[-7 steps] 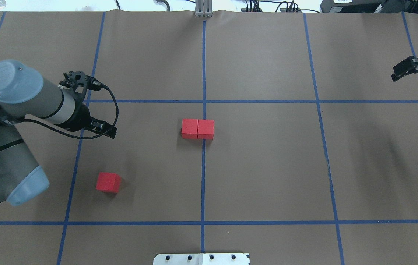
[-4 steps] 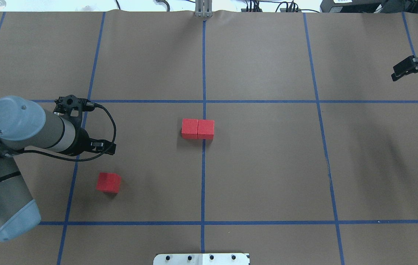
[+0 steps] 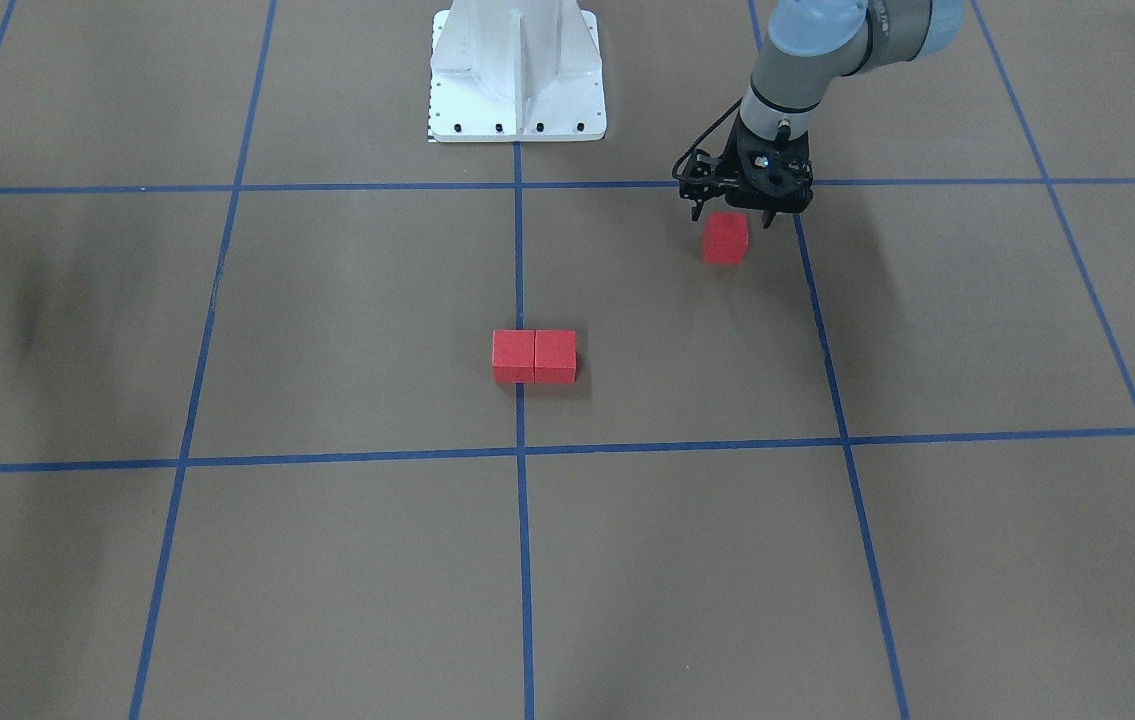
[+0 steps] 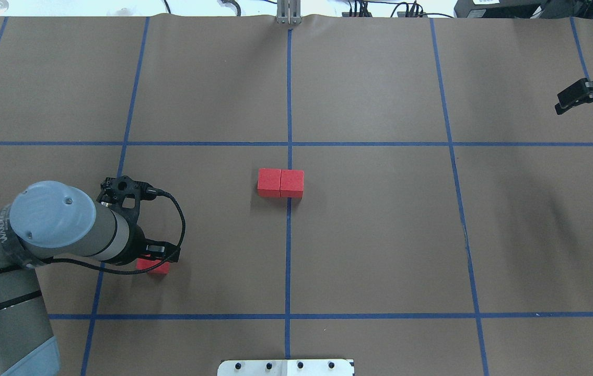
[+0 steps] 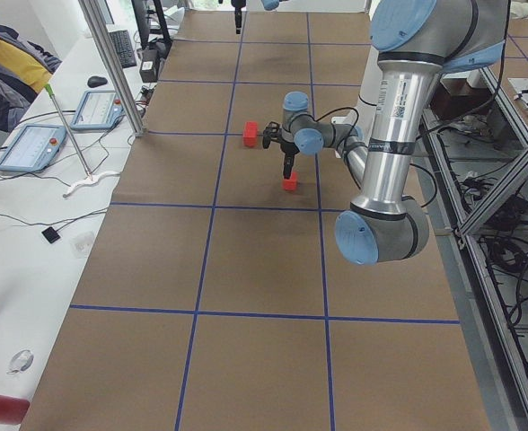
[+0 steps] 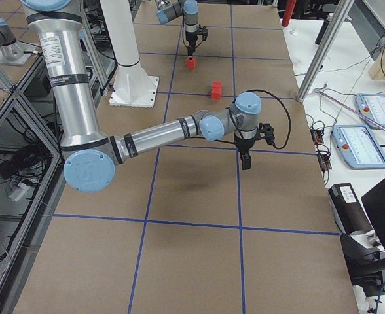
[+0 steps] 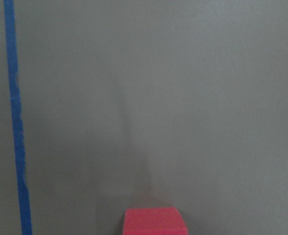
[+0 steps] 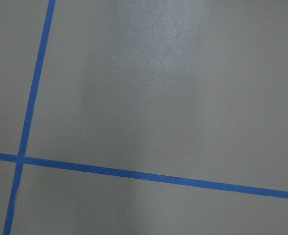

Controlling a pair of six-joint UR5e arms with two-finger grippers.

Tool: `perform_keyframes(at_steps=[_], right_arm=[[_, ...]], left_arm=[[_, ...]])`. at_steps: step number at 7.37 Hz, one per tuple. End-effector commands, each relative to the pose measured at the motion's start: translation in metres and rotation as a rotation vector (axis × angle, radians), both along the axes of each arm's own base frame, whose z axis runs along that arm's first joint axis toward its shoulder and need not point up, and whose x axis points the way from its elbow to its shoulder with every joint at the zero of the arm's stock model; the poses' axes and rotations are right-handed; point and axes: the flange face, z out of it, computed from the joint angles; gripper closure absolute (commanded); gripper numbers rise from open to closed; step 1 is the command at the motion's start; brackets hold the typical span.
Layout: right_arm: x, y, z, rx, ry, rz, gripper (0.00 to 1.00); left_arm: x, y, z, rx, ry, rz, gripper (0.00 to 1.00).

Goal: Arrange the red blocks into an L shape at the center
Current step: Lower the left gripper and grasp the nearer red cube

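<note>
Two red blocks (image 4: 280,183) sit side by side, touching, on the middle vertical tape line at the center (image 3: 534,356). The third red block (image 3: 725,238) lies apart on the robot's left side. My left gripper (image 3: 732,213) hangs just above it, open, with the fingers not yet down around it. In the overhead view the wrist covers most of that block (image 4: 154,268). It shows at the bottom edge of the left wrist view (image 7: 155,221). My right gripper (image 4: 570,100) hovers far off at the right edge, open and holding nothing.
The white robot base (image 3: 517,75) stands at the near edge on the middle line. A person (image 5: 4,63) sits at a side bench with tablets (image 5: 30,145). Blue tape lines (image 4: 289,104) grid the brown floor. A cable loops off the left wrist (image 4: 178,235).
My left arm swung back toward the robot's side, from level with the center pair to directly over the lone block. The blocks and the right arm stayed put.
</note>
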Motion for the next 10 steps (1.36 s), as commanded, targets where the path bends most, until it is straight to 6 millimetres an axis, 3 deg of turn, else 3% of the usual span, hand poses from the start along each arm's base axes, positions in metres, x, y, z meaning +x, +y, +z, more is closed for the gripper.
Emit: perform_keyframes(at_steps=[1, 10], right_arm=[[-0.0005, -0.0015, -0.0018, 0.003, -0.001, 0.0, 0.0], [-0.0019, -0.0027, -0.0045, 0.006, -0.003, 0.0, 0.0]], left_arm=[[0.0128, 0.0096, 0.0052, 0.023, -0.02, 0.042, 0.01], [0.0124, 0.0029, 0.0119, 0.003, -0.024, 0.017, 0.03]])
